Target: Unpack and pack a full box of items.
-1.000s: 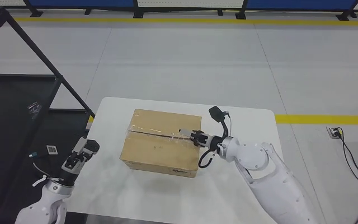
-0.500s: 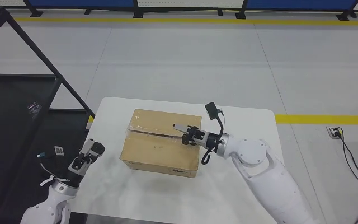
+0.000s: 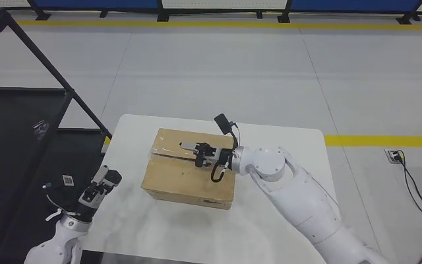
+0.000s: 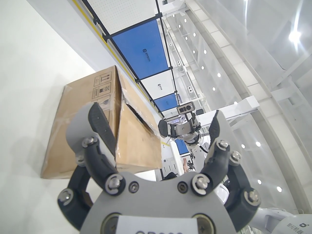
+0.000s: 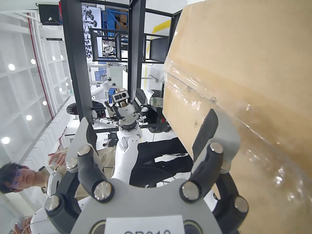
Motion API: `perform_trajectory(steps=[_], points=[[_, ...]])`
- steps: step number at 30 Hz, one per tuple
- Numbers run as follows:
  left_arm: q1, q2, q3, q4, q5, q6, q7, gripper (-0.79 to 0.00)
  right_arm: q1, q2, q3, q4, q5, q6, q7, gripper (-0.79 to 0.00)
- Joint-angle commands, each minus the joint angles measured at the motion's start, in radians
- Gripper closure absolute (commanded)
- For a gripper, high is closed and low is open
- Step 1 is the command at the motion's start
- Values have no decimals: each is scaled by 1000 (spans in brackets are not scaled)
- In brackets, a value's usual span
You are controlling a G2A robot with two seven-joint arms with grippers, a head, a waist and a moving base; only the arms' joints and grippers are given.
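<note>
A brown cardboard box (image 3: 188, 173) stands on the white table (image 3: 290, 142), its top seam covered with clear tape (image 5: 219, 103). My right gripper (image 3: 192, 146) lies over the box top near the seam, open, with one fingertip (image 5: 214, 127) against the cardboard (image 5: 243, 57) and nothing held. In the left wrist view the box (image 4: 80, 113) shows a dark gap along the seam. My left gripper (image 3: 109, 176) hangs open at the table's left edge, apart from the box. Its fingers (image 4: 98, 120) are empty.
A black metal frame (image 3: 62, 86) stands to the left of the table. The table's right half and its near edge (image 3: 198, 231) offer free room. A yellow floor line (image 3: 369, 140) runs past the right side.
My right gripper has slid leftward along the taped seam, from the box's right edge to the middle of its top. The left arm has shifted slightly nearer.
</note>
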Motion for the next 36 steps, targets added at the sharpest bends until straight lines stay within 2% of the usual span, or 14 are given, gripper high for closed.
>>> perform_trajectory(steps=[1, 5, 13, 17, 23, 29, 36], points=[[-2, 1, -2, 9, -3, 0, -1, -785, 30, -20, -28, 29, 29, 1, -12, -785], [-6, 3, -8, 26, -17, -1, -2, -785, 91, -69, -105, 88, 50, 12, -60, -785], [-5, 6, -25, 59, -42, -4, -7, -785, 208, -200, -249, 294, 138, -1, -127, -785], [-8, 8, -29, 72, -47, -4, -11, -785, 238, -261, -280, 402, 175, -45, -192, -785], [-21, 10, -22, 87, -40, 7, -18, -785, 275, -331, -294, 550, 222, -91, -204, -785], [-40, 12, -10, 96, -30, 19, -26, -785, 305, -353, -279, 619, 201, -151, -174, -785], [-53, 13, 6, 100, -21, 21, -29, -785, 308, -327, -243, 595, 123, -180, -127, -785]])
